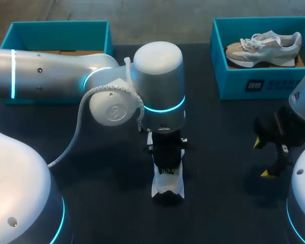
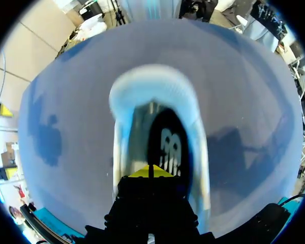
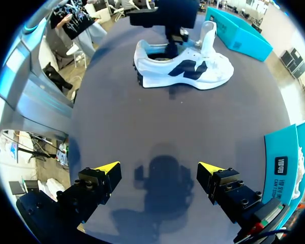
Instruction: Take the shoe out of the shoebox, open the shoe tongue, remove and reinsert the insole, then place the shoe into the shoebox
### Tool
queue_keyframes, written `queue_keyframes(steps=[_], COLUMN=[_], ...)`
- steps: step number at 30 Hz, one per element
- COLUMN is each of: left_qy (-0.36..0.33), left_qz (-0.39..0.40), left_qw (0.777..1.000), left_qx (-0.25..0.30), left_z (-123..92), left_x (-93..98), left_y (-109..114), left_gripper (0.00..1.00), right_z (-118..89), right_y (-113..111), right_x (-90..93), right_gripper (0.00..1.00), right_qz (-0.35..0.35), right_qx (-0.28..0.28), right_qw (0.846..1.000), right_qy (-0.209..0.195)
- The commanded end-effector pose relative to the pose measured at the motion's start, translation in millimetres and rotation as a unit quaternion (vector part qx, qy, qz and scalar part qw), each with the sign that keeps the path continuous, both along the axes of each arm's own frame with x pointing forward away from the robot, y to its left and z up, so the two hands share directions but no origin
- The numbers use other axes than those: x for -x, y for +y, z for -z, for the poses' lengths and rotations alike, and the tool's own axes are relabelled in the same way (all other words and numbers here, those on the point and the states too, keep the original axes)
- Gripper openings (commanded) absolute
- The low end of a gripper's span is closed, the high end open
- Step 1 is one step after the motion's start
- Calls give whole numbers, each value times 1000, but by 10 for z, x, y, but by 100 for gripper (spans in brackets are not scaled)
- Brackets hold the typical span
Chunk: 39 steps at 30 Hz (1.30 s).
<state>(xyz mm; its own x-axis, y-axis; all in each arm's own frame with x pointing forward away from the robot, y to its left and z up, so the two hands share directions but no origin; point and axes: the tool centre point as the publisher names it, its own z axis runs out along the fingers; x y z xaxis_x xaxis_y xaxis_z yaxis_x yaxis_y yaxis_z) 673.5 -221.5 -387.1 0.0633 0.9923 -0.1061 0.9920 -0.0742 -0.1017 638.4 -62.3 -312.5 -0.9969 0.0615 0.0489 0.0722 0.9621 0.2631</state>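
The left hand (image 2: 150,172) was inside the white shoe (image 3: 183,68), and whether it gripped could not be told. The right hand (image 3: 159,169) hung open at 3 o'clock.

Small print on shoebox (image 1: 234,84), logo on insole (image 2: 168,147), neither legible

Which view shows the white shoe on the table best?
The right wrist view: it shows the whole white shoe from the side, with the left gripper at its opening. The head view shows only one end below the left arm. The left wrist view shows only its inside, close up.
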Motion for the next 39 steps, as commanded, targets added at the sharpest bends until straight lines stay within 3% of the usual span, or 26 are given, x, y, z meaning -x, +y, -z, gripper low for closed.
queue_keyframes(steps=[1, 7, 12, 25, 34, 39], left_qy=[7, 11, -2, -23, -33, -36], left_qz=[12, 5, -4, 0, -7, -6], left_qw=[1000, 999, 999, 1000, 999, 999], left_qx=[-14, -33, -40, -11, -3, -6], left_z=[64, 283, 330, -153, -317, -259], left_x=[79, 56, -3, -75, -174, -181], left_y=[46, 45, 52, 149, 142, 93], left_gripper=[0, 0, 0, 0, 0, 0], right_z=[1, 1, 1, 1, 1, 1], right_y=[1, 1, 1, 1, 1, 1], right_x=[13, 13, 13, 13, 13, 13], right_gripper=[100, 100, 100, 100, 100, 100], right_qz=[0, 0, 0, 0, 0, 0], right_qx=[1, 1, 1, 1, 1, 1], right_qw=[1000, 1000, 1000, 1000, 1000, 1000], right_qy=[-1, -1, -1, -1, -1, -1])
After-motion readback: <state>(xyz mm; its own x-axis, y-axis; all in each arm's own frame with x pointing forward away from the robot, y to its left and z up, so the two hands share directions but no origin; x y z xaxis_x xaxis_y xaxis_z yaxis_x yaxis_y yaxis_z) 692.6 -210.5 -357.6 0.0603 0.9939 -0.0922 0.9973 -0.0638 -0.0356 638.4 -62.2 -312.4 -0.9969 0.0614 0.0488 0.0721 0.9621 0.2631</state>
